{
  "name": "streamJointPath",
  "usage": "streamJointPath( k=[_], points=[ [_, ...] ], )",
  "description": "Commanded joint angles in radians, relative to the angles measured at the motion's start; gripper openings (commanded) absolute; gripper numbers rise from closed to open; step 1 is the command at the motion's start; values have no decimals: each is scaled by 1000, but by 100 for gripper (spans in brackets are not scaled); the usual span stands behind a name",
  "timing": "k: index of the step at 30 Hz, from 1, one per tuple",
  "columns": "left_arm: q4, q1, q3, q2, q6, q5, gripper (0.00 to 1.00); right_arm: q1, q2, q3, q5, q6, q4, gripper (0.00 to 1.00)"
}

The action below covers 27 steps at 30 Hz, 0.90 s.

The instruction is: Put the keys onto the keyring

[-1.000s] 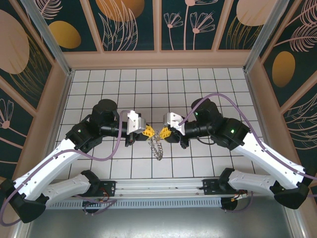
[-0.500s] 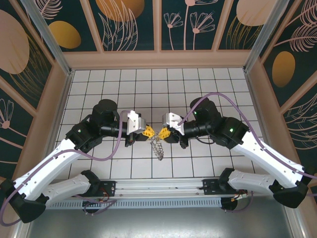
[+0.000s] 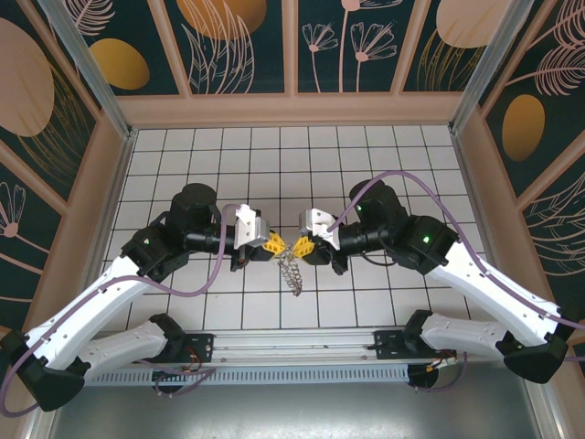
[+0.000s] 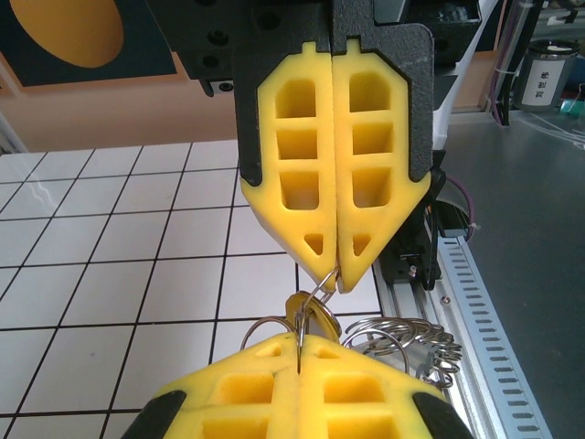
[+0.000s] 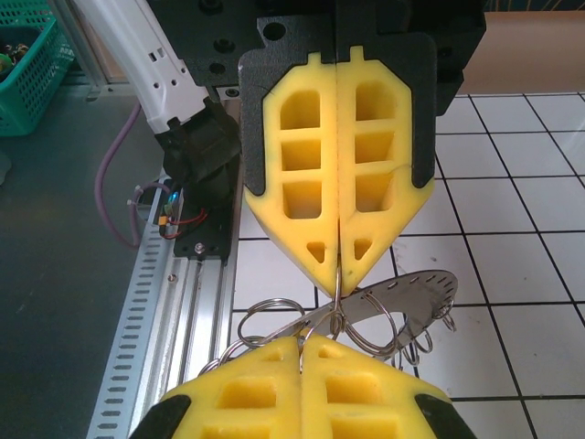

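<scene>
- L pincer (image 4: 338,279): jaws together, clamped on keyring (image 5: 402,295) wire.
- R pincer (image 5: 338,274): same wire, tip-to-tip w/ L.
- Key (image 4: 302,309): just beside R pincer tips.

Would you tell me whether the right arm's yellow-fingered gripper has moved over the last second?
No: the right gripper stayed in place against the tile grid.

The small brass key (image 4: 292,307) sits against a thin wire loop (image 4: 315,291), beside the grey scalloped keyring (image 5: 416,293) trailing tangled rings (image 4: 411,338).
</scene>
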Motion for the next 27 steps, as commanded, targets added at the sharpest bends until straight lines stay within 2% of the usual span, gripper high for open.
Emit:
streamJointPath(
  k=[1, 10, 21, 27],
  points=[
    [46, -3, 22, -21, 16, 4, 0, 10, 1, 34, -20, -10, -32, 0],
    [56, -1, 37, 11, 3, 3, 0, 4, -34, -4, 46, -8, 8, 0],
    [132, -2, -72, -43, -65, -55, 0, -34, -25, 11, 19, 44, 8, 0],
    [153, -2, -106, -86, -94, -81, 0, -89, -58, -50, 110, 134, 61, 0]
  ],
)
